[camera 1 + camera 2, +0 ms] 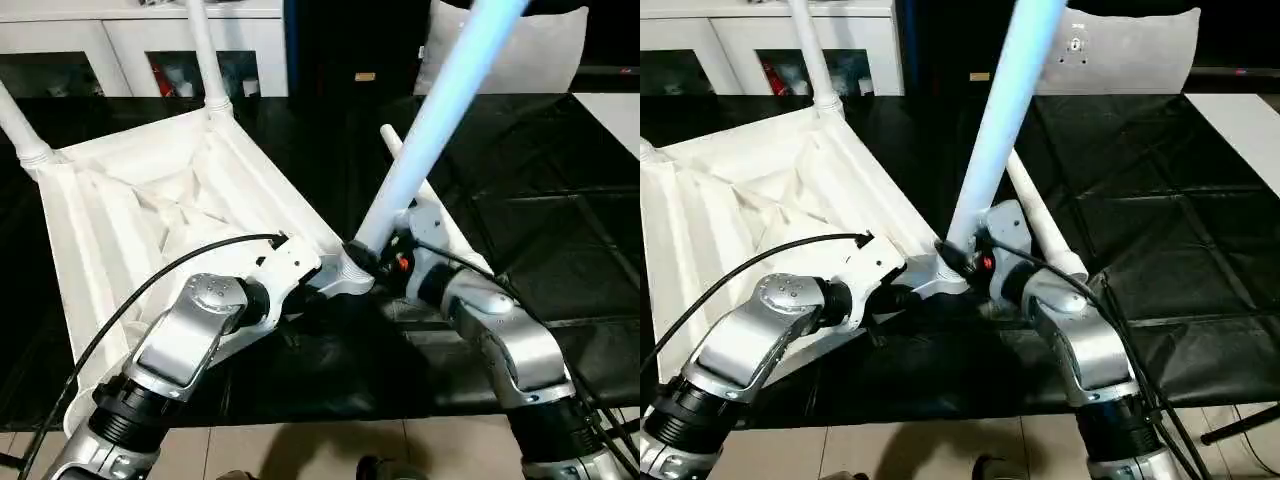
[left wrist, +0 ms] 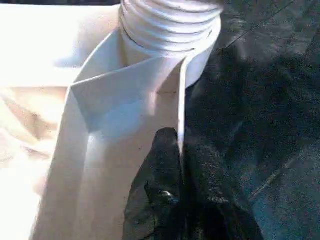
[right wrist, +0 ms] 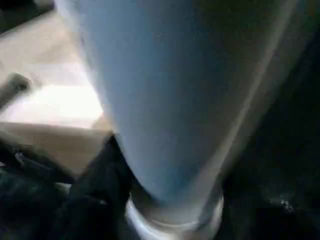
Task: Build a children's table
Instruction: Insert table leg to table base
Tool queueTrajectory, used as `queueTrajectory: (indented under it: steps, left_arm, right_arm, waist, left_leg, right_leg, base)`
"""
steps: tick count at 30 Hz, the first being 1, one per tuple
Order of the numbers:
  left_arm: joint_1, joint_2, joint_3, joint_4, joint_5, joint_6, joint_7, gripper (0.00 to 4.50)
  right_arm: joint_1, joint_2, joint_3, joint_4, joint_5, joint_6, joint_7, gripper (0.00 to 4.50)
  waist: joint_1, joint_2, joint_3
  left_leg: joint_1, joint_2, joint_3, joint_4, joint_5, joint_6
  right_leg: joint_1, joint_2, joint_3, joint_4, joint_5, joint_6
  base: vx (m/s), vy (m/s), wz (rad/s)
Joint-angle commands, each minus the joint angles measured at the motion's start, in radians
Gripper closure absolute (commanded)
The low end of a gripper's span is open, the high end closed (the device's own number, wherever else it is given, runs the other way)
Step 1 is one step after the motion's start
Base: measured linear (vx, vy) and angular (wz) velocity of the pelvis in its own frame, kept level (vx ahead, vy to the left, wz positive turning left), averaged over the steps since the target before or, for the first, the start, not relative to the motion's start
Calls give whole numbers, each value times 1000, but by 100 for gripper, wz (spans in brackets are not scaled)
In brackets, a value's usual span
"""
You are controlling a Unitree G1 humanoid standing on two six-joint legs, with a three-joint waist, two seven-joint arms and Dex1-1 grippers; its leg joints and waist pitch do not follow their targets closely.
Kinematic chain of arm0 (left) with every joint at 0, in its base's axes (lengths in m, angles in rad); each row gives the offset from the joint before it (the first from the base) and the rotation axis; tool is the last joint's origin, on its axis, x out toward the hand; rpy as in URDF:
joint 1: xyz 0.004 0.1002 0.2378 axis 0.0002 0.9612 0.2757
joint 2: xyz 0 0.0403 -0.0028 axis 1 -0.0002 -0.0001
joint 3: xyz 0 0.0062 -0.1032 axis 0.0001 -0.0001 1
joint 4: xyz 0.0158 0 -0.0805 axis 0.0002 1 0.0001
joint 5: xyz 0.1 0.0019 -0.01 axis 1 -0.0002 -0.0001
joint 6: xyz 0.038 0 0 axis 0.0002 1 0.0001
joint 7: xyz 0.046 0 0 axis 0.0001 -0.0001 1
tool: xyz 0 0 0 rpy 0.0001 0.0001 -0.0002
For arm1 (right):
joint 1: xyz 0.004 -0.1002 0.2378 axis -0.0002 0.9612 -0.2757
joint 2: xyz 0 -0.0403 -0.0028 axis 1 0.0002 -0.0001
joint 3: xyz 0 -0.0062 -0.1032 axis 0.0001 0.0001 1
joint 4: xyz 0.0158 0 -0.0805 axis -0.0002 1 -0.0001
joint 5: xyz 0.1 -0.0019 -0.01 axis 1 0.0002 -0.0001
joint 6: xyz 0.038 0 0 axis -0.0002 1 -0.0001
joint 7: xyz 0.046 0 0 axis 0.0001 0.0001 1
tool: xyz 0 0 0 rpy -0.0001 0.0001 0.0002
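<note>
The children's table top (image 1: 150,200) lies upside down on a black sheet, ribbed underside up. Two white legs (image 1: 205,50) (image 1: 15,125) stand in its far corner sockets. A third leg (image 1: 440,100) rises slanting from the near right corner socket (image 1: 350,272). A fourth leg (image 1: 425,195) lies on the sheet behind it. My left gripper (image 2: 175,145) is shut on the top's thin rim just beside that socket (image 2: 170,25). My right gripper (image 1: 385,262) sits at the base of the slanting leg (image 3: 165,100), close against it.
A white cabinet (image 1: 130,40) stands at the back left, and a grey-white cushion (image 1: 520,50) at the back right. The black sheet (image 1: 540,200) covers the work surface. Its near edge drops to a tiled floor (image 1: 300,450). A black cable (image 1: 150,280) loops over my left forearm.
</note>
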Motion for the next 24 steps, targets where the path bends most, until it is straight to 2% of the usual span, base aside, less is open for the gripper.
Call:
queueTrajectory:
  steps: [1,3,4,7,9,10,11,17,20,21,24]
  left_arm:
    - [-54,8,48,-54,1,-57,14,450]
    - [-55,9,47,-53,-1,-59,15,450]
    - [-56,15,43,-50,-5,-65,15,450]
    - [-56,17,42,-50,-6,-68,13,450]
    - [-55,21,40,-53,-7,-70,10,450]
    - [-54,23,39,-54,-8,-71,9,450]
    - [-52,26,37,-57,-8,-71,7,450]
    - [-44,31,29,-66,-11,-70,3,450]
    - [-38,33,22,-78,-13,-64,1,450]
    - [-35,33,18,-84,-16,-62,0,450]
    - [-26,40,9,-98,-18,-54,-6,450]
  right_arm:
    - [32,-11,36,83,-21,68,12,145]
    - [28,-12,35,82,-20,69,12,141]
    - [16,-17,32,78,-17,71,19,137]
    - [9,-20,29,74,-14,73,23,94]
    - [-6,-23,20,71,-8,77,26,72]
    - [-11,-24,17,70,-6,76,27,72]
    - [-17,-25,12,66,-5,78,25,60]
    - [-31,-14,-6,58,8,84,11,4]
    - [-35,-9,-15,47,13,85,2,1]
    - [-35,-7,-18,41,16,89,0,1]
    - [-27,3,-29,22,27,102,-11,1]
  waist:
    - [7,-2,-80]
    - [9,-1,-81]
    - [8,-7,-85]
    - [10,-4,-86]
    - [9,-13,-89]
    - [12,-10,-94]
    - [11,-9,-91]
    - [13,-11,-90]
    - [13,-11,-90]
    - [15,-5,-91]
    - [14,-7,-92]
  left_leg:
    - [-11,6,5,-50,-128,66]
    - [-10,5,5,-48,-127,68]
    - [-10,5,6,-46,-122,69]
    - [-11,6,6,-44,-99,75]
    - [-12,5,7,-43,-88,79]
    - [-13,6,6,-40,-69,81]
    - [-14,6,6,-40,-65,87]
    - [-14,6,8,-38,-80,82]
    - [-13,5,8,-37,-92,76]
    - [-13,4,7,-36,-93,73]
    - [-16,4,6,-34,-97,66]
  right_leg:
    - [69,-46,44,-60,-256,-193]
    - [68,-46,44,-60,-259,-194]
    - [70,-46,44,-59,-255,-196]
    - [70,-46,44,-55,-227,-200]
    - [72,-45,45,-53,-220,-206]
    - [74,-47,46,-46,-194,-208]
    - [71,-45,45,-46,-179,-213]
    - [70,-47,46,-47,-203,-211]
    - [68,-46,46,-49,-231,-201]
    - [69,-47,46,-48,-236,-199]
    - [69,-45,47,-46,-231,-195]
  base:
    - [0,0,0]
    - [0,0,0]
    - [0,0,0]
    - [0,0,0]
    - [0,0,0]
    - [0,0,0]
    - [0,0,0]
    - [0,0,0]
    - [0,0,0]
    - [0,0,0]
    - [0,0,0]
